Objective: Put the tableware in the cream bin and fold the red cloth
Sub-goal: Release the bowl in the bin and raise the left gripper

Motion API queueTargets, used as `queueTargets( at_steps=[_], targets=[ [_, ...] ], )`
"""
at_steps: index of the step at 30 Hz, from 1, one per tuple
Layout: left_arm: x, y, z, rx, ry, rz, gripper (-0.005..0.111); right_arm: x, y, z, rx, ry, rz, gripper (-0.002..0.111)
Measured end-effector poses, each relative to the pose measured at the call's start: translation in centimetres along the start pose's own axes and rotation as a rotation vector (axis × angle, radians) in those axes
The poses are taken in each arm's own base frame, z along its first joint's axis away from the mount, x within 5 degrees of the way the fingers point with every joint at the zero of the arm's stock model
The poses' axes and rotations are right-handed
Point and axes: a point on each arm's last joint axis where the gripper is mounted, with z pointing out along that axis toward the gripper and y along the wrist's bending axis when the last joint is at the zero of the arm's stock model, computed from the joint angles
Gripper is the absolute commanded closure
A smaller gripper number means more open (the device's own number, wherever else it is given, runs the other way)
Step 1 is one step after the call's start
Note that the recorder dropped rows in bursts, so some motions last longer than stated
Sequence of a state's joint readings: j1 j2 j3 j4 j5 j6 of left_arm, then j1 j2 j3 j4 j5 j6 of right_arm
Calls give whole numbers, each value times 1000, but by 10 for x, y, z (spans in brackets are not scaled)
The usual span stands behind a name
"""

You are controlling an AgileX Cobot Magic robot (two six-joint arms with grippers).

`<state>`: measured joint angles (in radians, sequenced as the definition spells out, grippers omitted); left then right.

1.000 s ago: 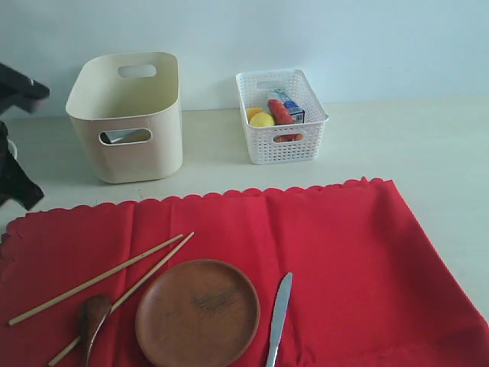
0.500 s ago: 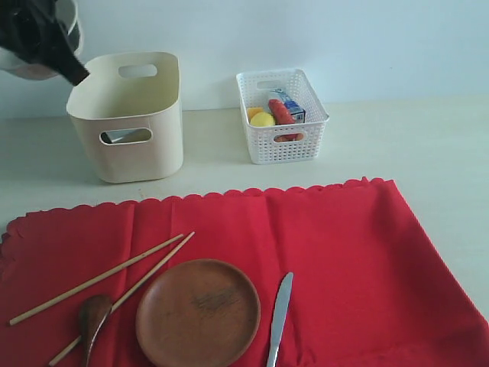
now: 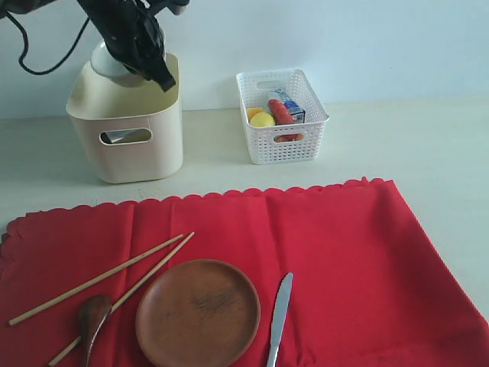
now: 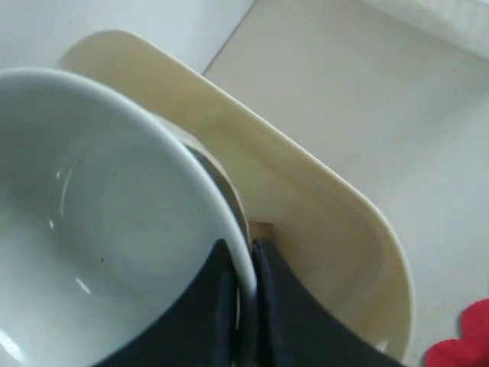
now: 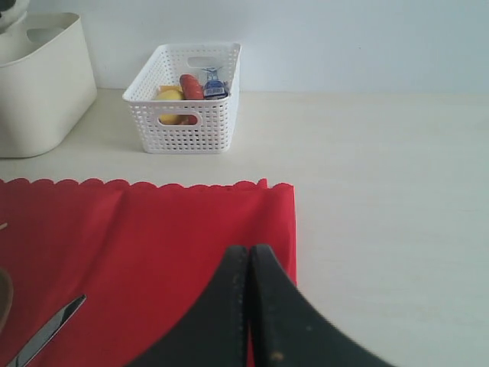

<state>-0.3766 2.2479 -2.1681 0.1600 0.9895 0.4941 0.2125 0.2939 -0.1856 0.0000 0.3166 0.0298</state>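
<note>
Since half a second ago the left fingers (image 4: 283,321) have carried the white bowl (image 4: 99,222) from the upper left corner to above the cream bin (image 3: 126,153), clamped on the bowl's rim. Something grey, perhaps the steel cup (image 3: 122,137), shows through the bin's handle cut-out. The right fingers (image 5: 279,313) are pressed together over the red cloth (image 3: 344,252), where plate (image 3: 197,312), chopsticks (image 3: 99,278), spoon (image 3: 93,317) and knife (image 3: 280,306) lie.
</note>
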Motion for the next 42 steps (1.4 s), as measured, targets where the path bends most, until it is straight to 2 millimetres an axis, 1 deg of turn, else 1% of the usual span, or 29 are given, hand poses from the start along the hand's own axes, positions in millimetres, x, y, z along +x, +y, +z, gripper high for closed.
queueTargets(
  at_steps=[4,7,11,13,15,17,19,21,23,28,30,31,34,35,37,42],
  targets=[
    [6,-3,26,21,41,14,107,0,0,0,0,0,0,108],
    [12,-4,40,34,67,13,107,0,0,0,0,0,0,108],
    [17,-3,47,42,87,9,106,0,0,0,0,0,0,108],
    [18,-3,48,43,91,8,99,0,0,0,0,0,0,108],
    [18,-3,49,43,92,-2,87,0,0,0,0,0,0,108],
    [18,-2,49,41,91,-12,70,0,0,0,0,0,0,108],
    [17,-2,48,36,86,-22,55,0,0,0,0,0,0,108],
    [17,-2,48,35,87,-29,44,0,0,0,0,0,0,108],
    [17,-2,48,35,87,-31,41,0,0,0,0,0,0,108],
    [17,-1,47,31,86,-51,41,0,0,0,0,0,0,108],
    [16,0,43,26,79,-69,41,0,0,0,0,0,0,108],
    [14,2,37,19,69,-80,41,0,0,0,0,0,0,108],
    [8,10,13,-6,29,-118,42,0,0,0,0,0,0,108],
    [6,13,0,-14,13,-131,42,0,0,0,0,0,0,108],
    [4,16,-19,-11,-3,-152,42,0,0,0,0,0,0,108],
    [4,14,-60,72,0,-193,42,0,0,0,0,0,0,108]
  ],
)
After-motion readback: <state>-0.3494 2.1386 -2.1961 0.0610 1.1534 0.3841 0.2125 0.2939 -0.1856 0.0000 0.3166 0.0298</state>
